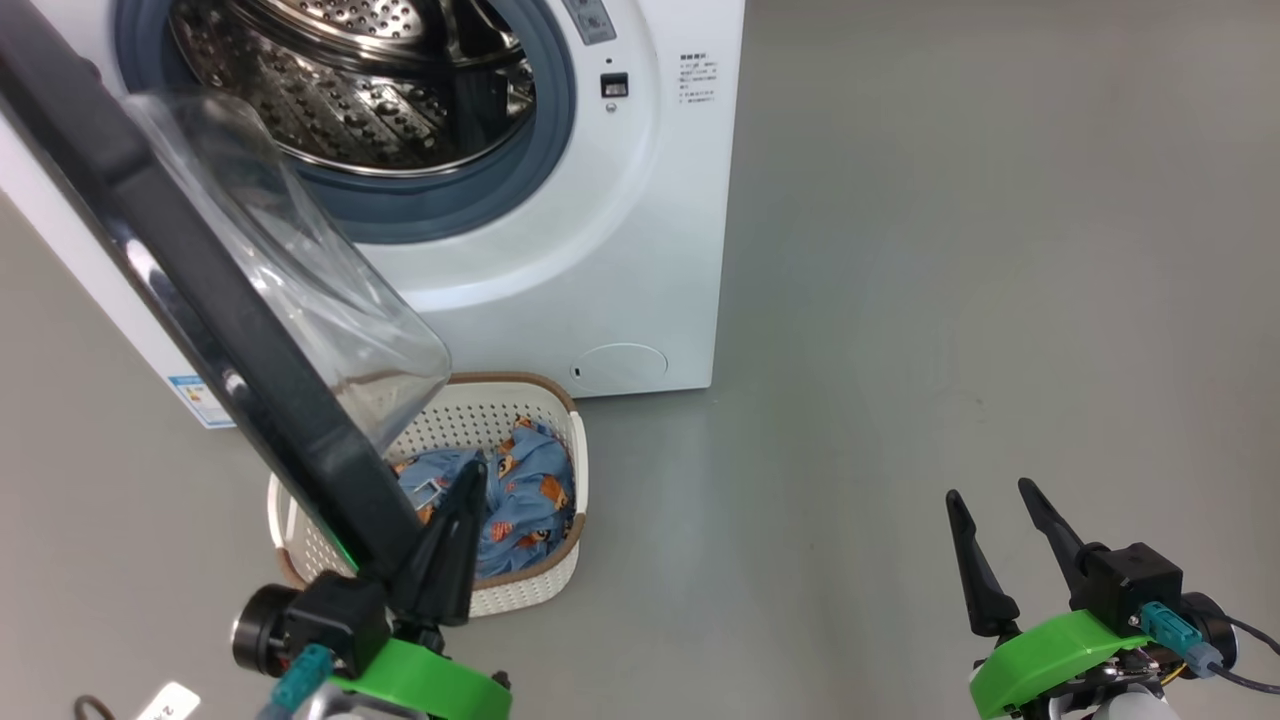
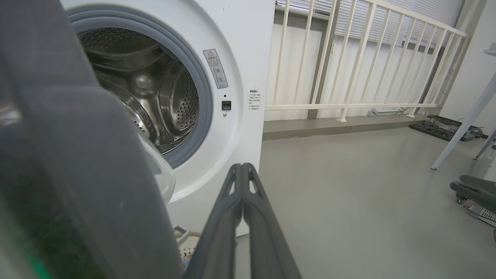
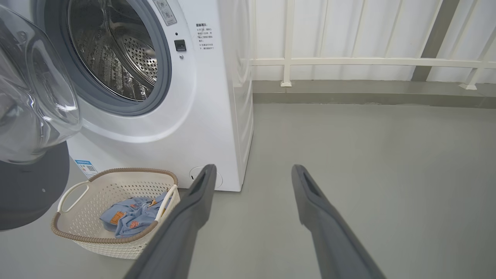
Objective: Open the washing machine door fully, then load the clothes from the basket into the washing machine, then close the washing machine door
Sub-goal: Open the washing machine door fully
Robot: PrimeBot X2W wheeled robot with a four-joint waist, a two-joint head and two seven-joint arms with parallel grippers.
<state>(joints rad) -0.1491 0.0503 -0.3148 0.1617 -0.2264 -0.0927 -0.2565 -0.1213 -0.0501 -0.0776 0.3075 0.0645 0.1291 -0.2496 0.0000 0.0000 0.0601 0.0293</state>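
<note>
I hold my left gripper [image 1: 472, 478], fingers pressed together, above the cream perforated plastic basket [image 1: 566, 402] of light blue printed clothes [image 1: 530, 500], my right gripper [image 1: 990, 492] gaping well right of it, the black-ringed glass door [image 1: 200, 290] swung open over it, the white front-loading washing machine [image 1: 640, 250] behind it.

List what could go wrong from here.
1. The washing machine door stands close by the basket, so a claw reaching for the clothes may bump it.
2. The shut left claw, beside the door's glossy rim, could slip off while pushing it wider.
</note>
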